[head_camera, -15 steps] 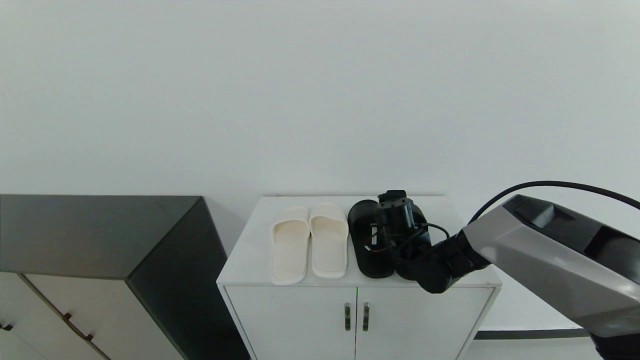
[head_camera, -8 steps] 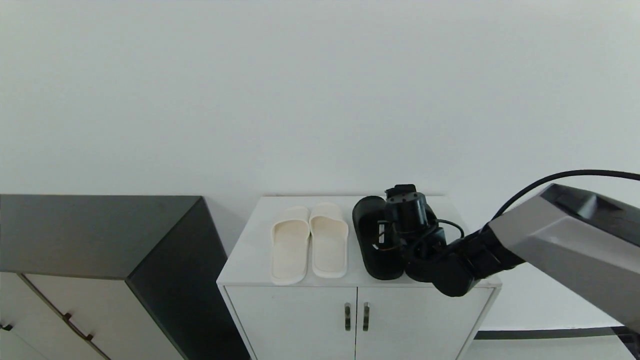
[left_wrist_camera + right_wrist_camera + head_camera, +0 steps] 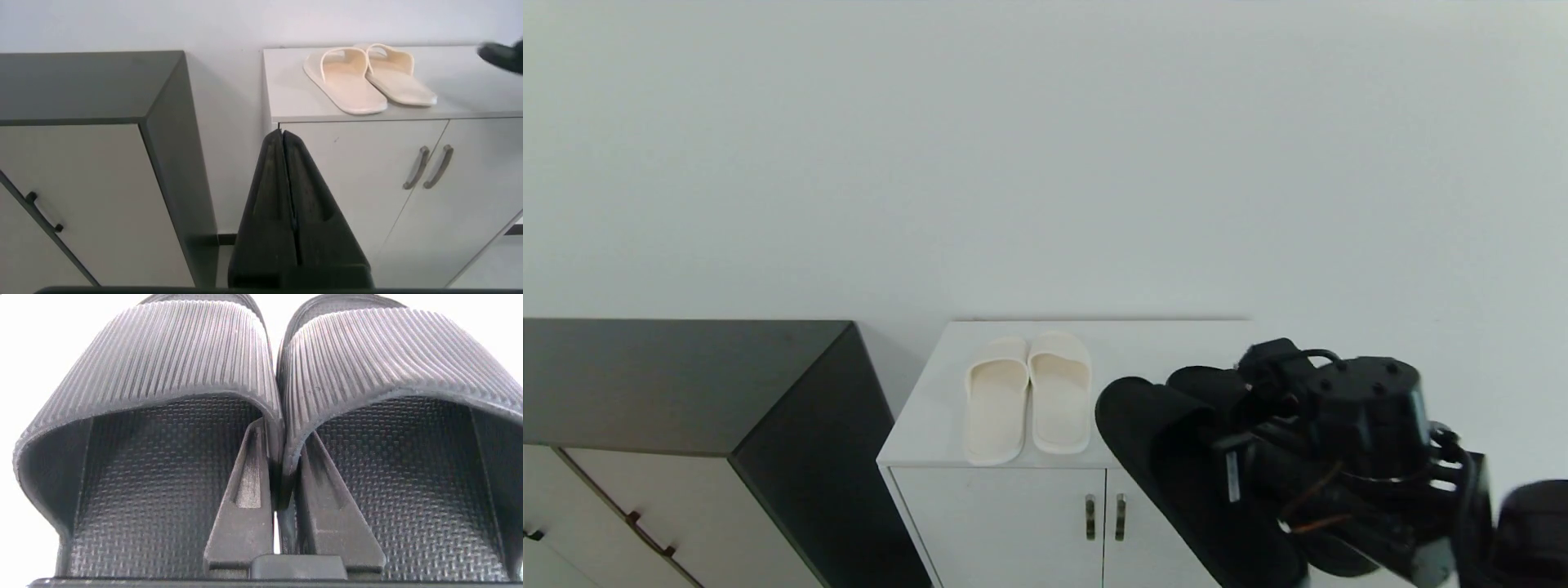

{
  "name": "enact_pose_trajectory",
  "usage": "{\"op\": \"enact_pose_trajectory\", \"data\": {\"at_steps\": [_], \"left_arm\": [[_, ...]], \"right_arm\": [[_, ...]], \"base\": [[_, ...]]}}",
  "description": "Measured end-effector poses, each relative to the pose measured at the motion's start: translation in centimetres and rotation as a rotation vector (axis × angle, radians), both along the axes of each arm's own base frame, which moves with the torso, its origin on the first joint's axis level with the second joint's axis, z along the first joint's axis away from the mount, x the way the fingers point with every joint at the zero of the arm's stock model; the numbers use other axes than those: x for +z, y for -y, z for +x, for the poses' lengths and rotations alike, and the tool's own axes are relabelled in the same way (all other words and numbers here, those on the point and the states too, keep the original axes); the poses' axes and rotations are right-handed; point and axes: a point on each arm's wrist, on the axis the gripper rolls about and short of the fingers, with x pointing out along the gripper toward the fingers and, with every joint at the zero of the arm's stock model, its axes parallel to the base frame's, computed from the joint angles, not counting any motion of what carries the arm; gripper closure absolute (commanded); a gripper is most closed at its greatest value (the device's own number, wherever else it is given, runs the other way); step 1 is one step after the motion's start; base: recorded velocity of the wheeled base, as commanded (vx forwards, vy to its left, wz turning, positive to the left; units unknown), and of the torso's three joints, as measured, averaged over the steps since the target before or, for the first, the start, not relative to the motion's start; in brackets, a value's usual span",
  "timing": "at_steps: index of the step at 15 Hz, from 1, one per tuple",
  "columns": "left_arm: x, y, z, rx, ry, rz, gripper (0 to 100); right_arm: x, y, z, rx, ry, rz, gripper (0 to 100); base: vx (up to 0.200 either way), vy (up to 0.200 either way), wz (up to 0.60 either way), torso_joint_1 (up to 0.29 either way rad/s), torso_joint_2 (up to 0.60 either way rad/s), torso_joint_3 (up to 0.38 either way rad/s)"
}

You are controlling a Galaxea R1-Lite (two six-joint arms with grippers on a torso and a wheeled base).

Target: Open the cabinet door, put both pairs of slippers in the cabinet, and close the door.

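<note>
Two black slippers (image 3: 1168, 449) in right pincer (image 3: 282, 461); two cream slippers (image 3: 1013, 396).

You'll see the black slippers (image 3: 1176, 457) have left the cabinet top (image 3: 1176, 343), where a second ago they lay just beside the cream pair; they now hang in the air, nearer the head camera and further to the robot's right, tilted with their toes up and partly covering the right door (image 3: 1152, 531). Your right gripper (image 3: 282, 437) has come up and back with them, its fingers pinched on the two inner side walls where the slippers meet, and the grey forearm that reached in from the right has dropped out of the head view
</note>
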Motion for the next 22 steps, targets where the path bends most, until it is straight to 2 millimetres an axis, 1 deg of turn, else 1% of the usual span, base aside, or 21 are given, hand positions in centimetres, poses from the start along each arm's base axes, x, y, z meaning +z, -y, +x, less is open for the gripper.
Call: {"op": "enact_pose_trajectory", "data": {"at_steps": [1, 2, 4, 7, 11, 22], "left_arm": [[0.0, 0.0, 0.0, 0.000, 0.000, 0.000, 100], [0.0, 0.0, 0.0, 0.000, 0.000, 0.000, 100], [0.0, 0.0, 0.0, 0.000, 0.000, 0.000, 100], [0.0, 0.0, 0.0, 0.000, 0.000, 0.000, 100], [0.0, 0.0, 0.0, 0.000, 0.000, 0.000, 100], [0.0, 0.0, 0.0, 0.000, 0.000, 0.000, 100]], "right_arm": [[0.0, 0.9, -1.6, 0.060, 0.004, -0.047, 100], [0.1, 1.4, -2.5, 0.085, 0.006, -0.065, 100], [0.5, 1.8, -3.6, 0.106, 0.020, -0.054, 100], [-0.1, 2.4, -4.5, 0.119, 0.004, -0.064, 100], [-0.2, 2.8, -4.9, 0.130, -0.003, -0.064, 100], [-0.9, 2.7, -4.7, 0.123, -0.031, -0.070, 100]], "base": [[0.000, 0.000, 0.00, 0.000, 0.00, 0.000], [0.000, 0.000, 0.00, 0.000, 0.00, 0.000], [-0.200, 0.000, 0.00, 0.002, 0.00, 0.005], [-0.200, 0.000, 0.00, 0.004, 0.01, 0.002], [-0.200, 0.000, 0.00, 0.000, 0.00, 0.005], [0.000, 0.000, 0.00, 0.000, 0.00, 0.000]]}}
